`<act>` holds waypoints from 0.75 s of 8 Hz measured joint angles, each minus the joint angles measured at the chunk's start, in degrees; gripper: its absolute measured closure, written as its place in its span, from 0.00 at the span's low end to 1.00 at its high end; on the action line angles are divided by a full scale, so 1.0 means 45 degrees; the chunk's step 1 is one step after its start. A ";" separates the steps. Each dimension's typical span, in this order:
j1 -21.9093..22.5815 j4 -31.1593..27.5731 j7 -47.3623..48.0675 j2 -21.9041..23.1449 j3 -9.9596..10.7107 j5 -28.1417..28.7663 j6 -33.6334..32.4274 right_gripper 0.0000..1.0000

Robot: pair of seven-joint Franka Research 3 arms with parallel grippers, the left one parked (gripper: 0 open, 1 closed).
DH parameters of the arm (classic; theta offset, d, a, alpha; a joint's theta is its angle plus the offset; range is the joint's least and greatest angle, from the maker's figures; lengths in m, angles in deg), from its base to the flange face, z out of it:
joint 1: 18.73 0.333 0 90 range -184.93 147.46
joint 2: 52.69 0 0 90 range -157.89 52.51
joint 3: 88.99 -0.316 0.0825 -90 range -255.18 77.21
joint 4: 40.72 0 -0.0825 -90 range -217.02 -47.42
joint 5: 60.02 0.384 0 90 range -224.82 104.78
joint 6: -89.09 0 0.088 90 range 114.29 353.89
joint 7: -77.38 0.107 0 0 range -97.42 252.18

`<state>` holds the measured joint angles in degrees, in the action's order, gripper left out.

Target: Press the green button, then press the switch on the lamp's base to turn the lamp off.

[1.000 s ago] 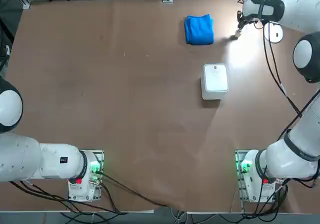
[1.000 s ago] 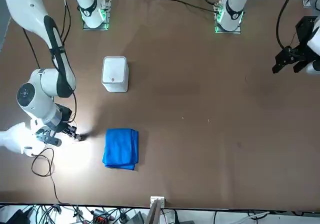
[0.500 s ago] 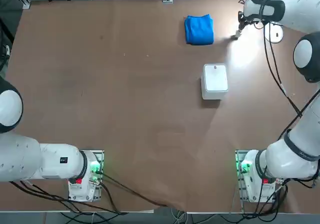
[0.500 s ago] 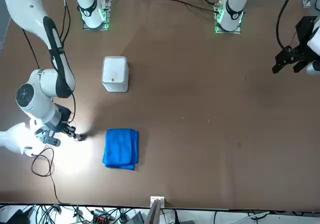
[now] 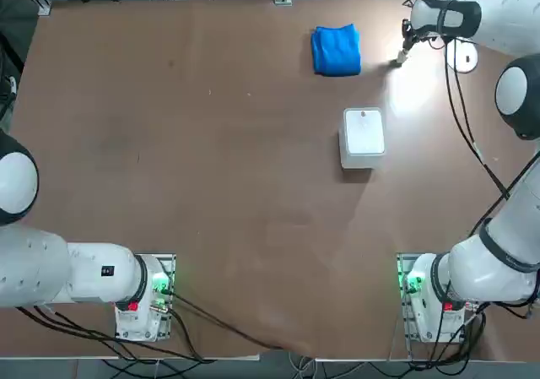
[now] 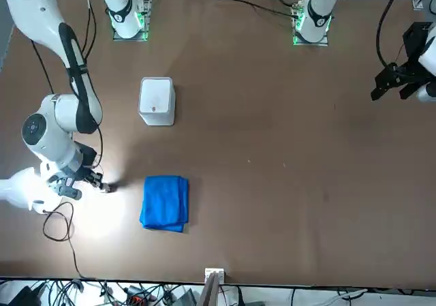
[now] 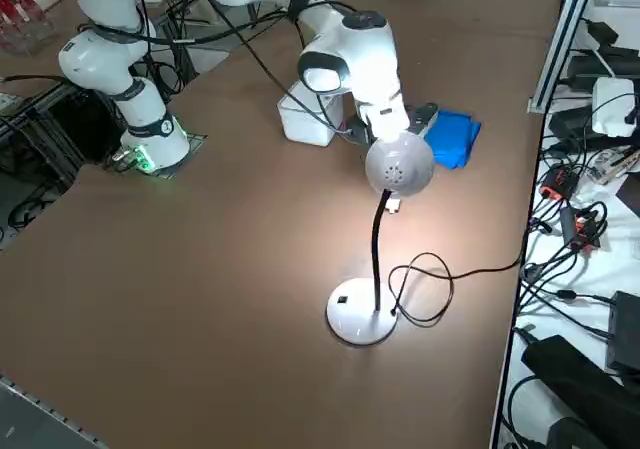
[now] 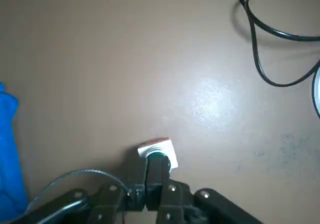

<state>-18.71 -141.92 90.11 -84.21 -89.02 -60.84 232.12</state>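
The green button [image 8: 161,149], a tiny green cap on a pale stub, stands on the brown table between the blue cloth and the lamp. My right gripper [image 8: 153,164] is shut, its joined fingertips hovering over the button's green cap; from overhead the gripper [image 5: 404,46] sits just above the button [image 5: 398,60]. The lamp [image 7: 397,166] is lit and throws a bright patch on the table. Its thin black stem rises from the lamp's base [image 7: 358,317], a round white disc, also visible as the lamp's base [image 5: 463,56] at the far right edge.
A folded blue cloth [image 5: 336,50] lies close beside the button. A white rounded-square box [image 5: 364,136] stands nearer the table's middle. A loose black cable [image 7: 440,279] loops from the lamp's base off the table's edge.
The right gripper has barely shifted and stays over the green button. The lamp is still lit.
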 joint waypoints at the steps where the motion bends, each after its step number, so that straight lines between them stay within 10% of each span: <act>1: 0.0011 0.0000 0.0107 0.0006 -0.0001 0.0000 0.0031 0.99; 6: 0.0091 0.0244 0.0216 0.0470 -0.0022 0.0000 -0.0856 0.99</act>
<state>-18.31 -140.82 91.08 -82.09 -89.12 -60.84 228.27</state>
